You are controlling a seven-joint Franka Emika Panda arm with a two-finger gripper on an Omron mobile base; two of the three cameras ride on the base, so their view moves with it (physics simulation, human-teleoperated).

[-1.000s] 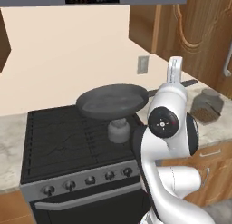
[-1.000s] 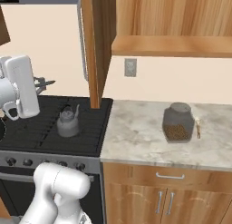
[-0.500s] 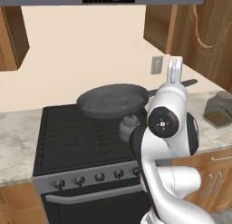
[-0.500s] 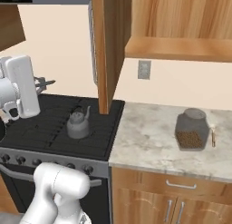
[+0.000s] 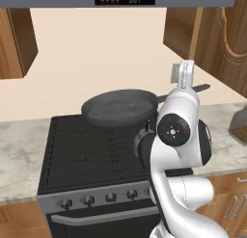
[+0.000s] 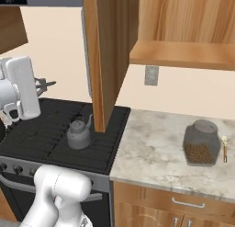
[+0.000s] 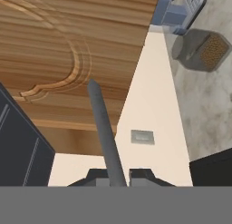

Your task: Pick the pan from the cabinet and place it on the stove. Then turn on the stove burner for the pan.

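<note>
Frying pan (image 5: 119, 107) held in the air above the back of the stove (image 5: 91, 150), its round dark-grey bowl roughly level over the rear grates, not touching them. The long thin handle runs off to the right past the arm's upper link and ends near the wall outlet (image 6: 151, 76).

Gripper (image 7: 118, 175) pinched shut on the pan handle: in the hand view the grey shaft rises from between the two dark fingertips (image 7: 98, 177) (the exact contact sits at the frame's lower edge, so it is hard to see clearly).

Cabinet (image 6: 106, 56) open, its carved door (image 7: 68, 60) swung out over the right edge of the cooktop.

Small pale-grey kettle (image 6: 79, 133) sits on the stove's right side, close to the counter edge. Row of dark knobs (image 5: 110, 197) along the grey front strip.

On the marble counter (image 6: 151, 152) right of the stove: a glass jar (image 6: 200, 142) with brown contents, a small spoon-like item (image 6: 224, 148) just beside it.
</note>
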